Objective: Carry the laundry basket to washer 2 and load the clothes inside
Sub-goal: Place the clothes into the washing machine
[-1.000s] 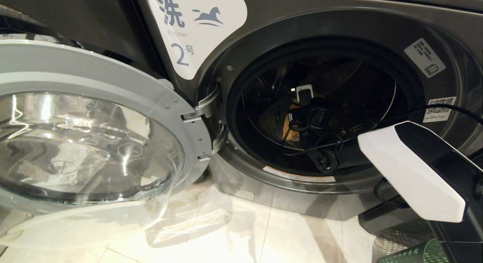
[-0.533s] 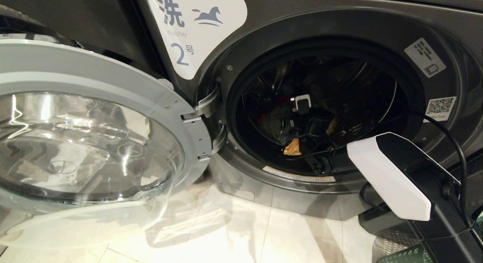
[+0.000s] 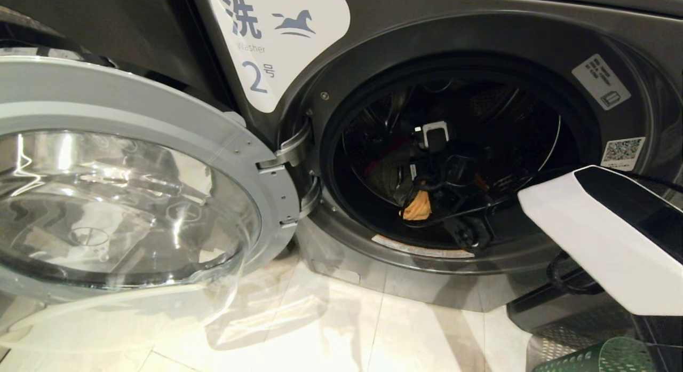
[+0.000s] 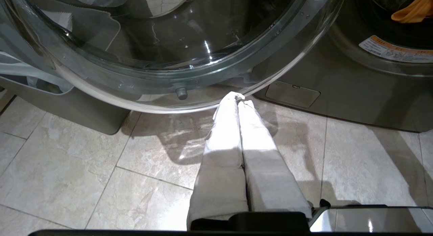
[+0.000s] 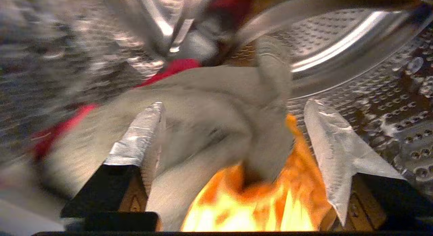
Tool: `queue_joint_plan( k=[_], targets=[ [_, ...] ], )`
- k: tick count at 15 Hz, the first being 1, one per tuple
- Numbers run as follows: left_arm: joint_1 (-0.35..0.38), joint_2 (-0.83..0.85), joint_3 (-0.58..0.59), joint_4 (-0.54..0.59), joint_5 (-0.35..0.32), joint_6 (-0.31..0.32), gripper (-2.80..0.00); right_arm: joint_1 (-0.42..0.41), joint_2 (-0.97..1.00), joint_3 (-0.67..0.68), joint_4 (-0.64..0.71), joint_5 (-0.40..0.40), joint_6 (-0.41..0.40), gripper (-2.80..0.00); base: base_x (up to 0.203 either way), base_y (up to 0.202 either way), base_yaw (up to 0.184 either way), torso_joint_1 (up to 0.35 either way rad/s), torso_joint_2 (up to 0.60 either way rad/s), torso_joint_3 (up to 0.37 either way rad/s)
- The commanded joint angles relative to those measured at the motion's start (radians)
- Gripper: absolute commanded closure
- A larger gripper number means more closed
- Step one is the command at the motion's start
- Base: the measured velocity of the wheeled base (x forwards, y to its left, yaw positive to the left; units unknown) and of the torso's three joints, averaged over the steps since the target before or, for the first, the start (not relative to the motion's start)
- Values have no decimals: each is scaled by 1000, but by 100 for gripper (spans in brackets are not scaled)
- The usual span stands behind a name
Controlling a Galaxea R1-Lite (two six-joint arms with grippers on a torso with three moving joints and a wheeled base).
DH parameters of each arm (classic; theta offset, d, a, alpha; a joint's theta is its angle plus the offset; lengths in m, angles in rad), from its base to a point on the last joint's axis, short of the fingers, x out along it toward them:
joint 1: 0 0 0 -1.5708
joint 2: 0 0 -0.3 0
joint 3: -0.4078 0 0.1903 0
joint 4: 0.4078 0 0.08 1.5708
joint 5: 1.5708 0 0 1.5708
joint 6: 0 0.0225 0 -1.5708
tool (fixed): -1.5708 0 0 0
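Step in hand: loading, at the release point. Right tool sits inside the drum of washer 2, centre-right of the head view, fingers spread wide with nothing clamped; grey-green garment lies loose between and beyond them. Yellow-orange garment rests low at the drum mouth, pink-red garment further back. So the clothes are in the drum. Laundry basket only shows as a rim at lower right of the head view; contents not visible. Door stands open at left. Left tool clenched, parked low over the floor. Next move likely needs a straight pull-out of the right arm without snagging cloth, then a basket check
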Motion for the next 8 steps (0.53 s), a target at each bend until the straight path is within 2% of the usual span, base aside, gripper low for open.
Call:
queue_joint_plan(
  k=[1, 5, 8],
  targets=[
    [-1, 1, 0, 0, 0, 0, 0, 35, -100, 96, -5, -2, 8, -280, 0, 0, 0, 0, 0, 0],
    [0, 1, 0, 0, 0, 0, 0, 139, -256, 430, 7, 9, 87, -280, 0, 0, 0, 0, 0, 0],
    [-1, 1, 0, 0, 0, 0, 0, 192, -431, 670, 68, 39, 129, -280, 0, 0, 0, 0, 0, 0]
  ],
)
